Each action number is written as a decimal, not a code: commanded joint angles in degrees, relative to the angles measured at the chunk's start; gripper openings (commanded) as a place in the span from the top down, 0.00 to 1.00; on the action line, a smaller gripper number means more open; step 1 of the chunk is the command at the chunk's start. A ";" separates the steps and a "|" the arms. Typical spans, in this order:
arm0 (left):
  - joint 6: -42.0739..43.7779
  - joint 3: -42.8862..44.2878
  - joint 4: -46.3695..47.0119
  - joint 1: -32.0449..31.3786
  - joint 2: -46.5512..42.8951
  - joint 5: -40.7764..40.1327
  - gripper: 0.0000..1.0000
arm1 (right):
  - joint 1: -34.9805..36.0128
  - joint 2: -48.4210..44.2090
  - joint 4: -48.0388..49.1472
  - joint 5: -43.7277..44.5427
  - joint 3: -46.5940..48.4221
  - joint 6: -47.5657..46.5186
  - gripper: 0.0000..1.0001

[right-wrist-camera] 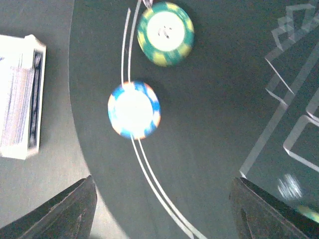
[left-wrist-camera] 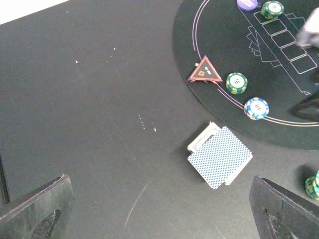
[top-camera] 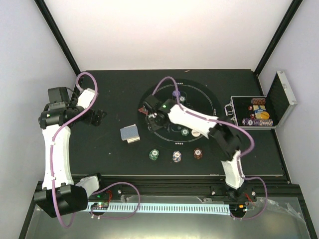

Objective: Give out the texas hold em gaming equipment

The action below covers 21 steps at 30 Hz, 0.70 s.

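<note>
Left end effector (left-wrist-camera: pixel 159 199) held wide open, empty, above bare surface (left-wrist-camera: pixel 89 99). Card deck (left-wrist-camera: pixel 220 157) laid just off mat (left-wrist-camera: pixel 219 35) rim. Right end effector (right-wrist-camera: pixel 162 199) seen open, nothing gripped, over mat edge. Blue-white chip (right-wrist-camera: pixel 133 110) placed on rim line, green chip (right-wrist-camera: pixel 165 33) beside it, red triangle marker (left-wrist-camera: pixel 205 70) near.
</note>
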 commanded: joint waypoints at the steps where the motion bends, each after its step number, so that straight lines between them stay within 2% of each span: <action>1: 0.79 1.25 -0.85 0.48 -0.42 1.24 0.01 | 1.85 -13.43 1.65 2.42 -13.01 3.45 0.24; 7: 0.35 1.07 -0.52 0.55 0.08 2.53 0.01 | 5.80 -27.04 5.59 2.56 -32.95 10.20 0.20; 10: 0.13 0.90 -0.27 0.60 0.40 2.99 0.01 | 7.27 -31.59 6.79 1.93 -39.24 13.25 0.19; 16: 0.03 0.85 -0.12 0.58 0.55 3.11 0.01 | 8.73 -33.80 8.00 0.91 -45.01 15.64 0.17; 21: 0.08 0.80 -0.21 0.57 0.47 2.86 0.01 | 8.80 -32.33 10.09 0.16 -46.77 15.82 0.21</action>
